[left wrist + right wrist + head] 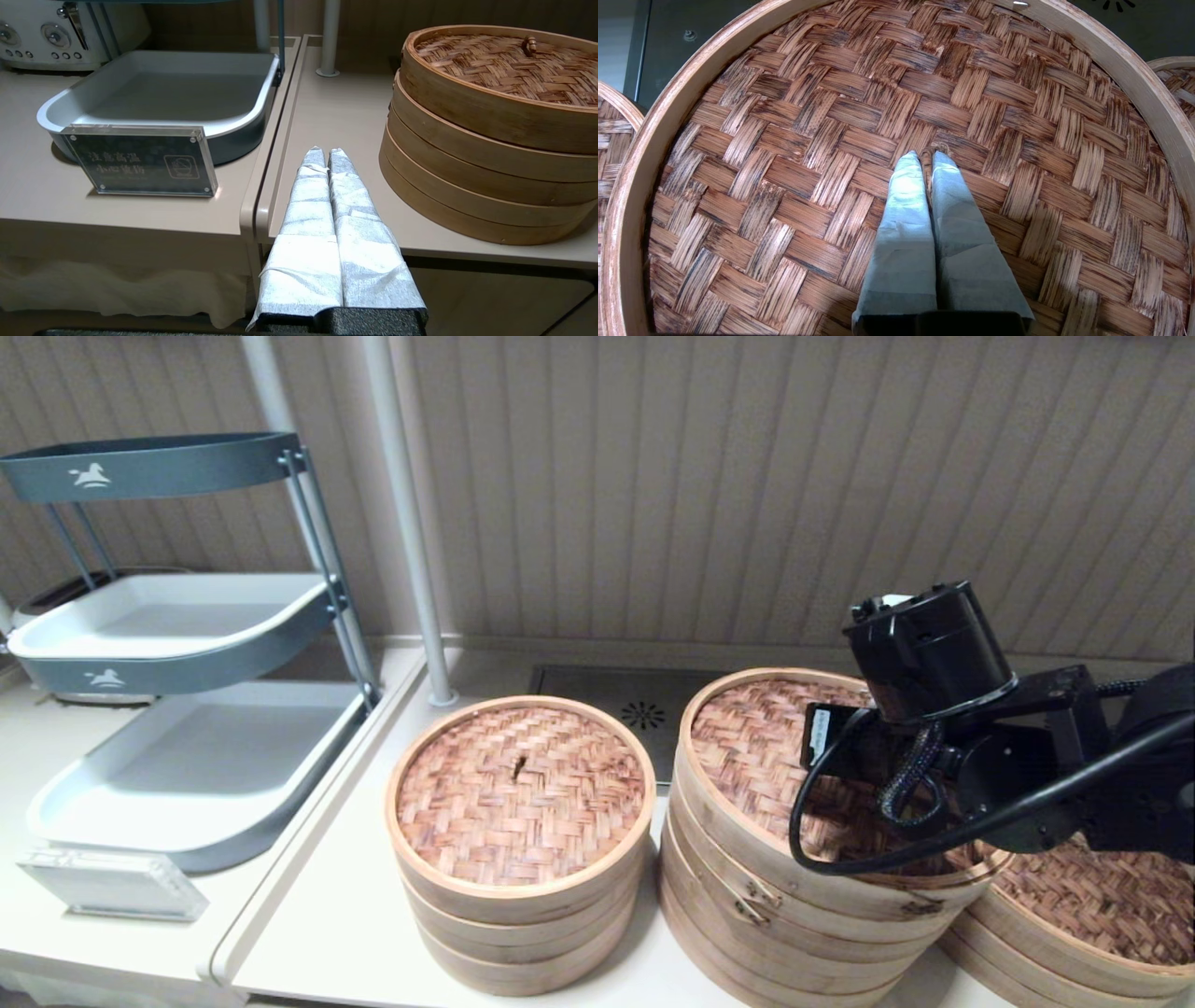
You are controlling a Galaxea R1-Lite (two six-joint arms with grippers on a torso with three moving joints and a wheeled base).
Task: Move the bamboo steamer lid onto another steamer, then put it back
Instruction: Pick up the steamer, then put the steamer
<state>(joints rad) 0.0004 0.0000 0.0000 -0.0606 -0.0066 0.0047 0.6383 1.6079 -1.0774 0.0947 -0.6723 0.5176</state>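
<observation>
Three bamboo stacks stand in a row on the worktop (336, 915). At about nine o'clock sits a grey tray rack (187, 644), and the left hand (322, 153), parked low at the worktop's front edge, has its fingers pressed together around nothing. The small steamer (520, 840) stands at centre. At three o'clock the bamboo steamer lid (747, 728) tops the tall stack; the right hand (926, 156) pinches narrowly around its centre knot (937, 148). Another steamer (1102, 905) sits lowest, at four o'clock.
</observation>
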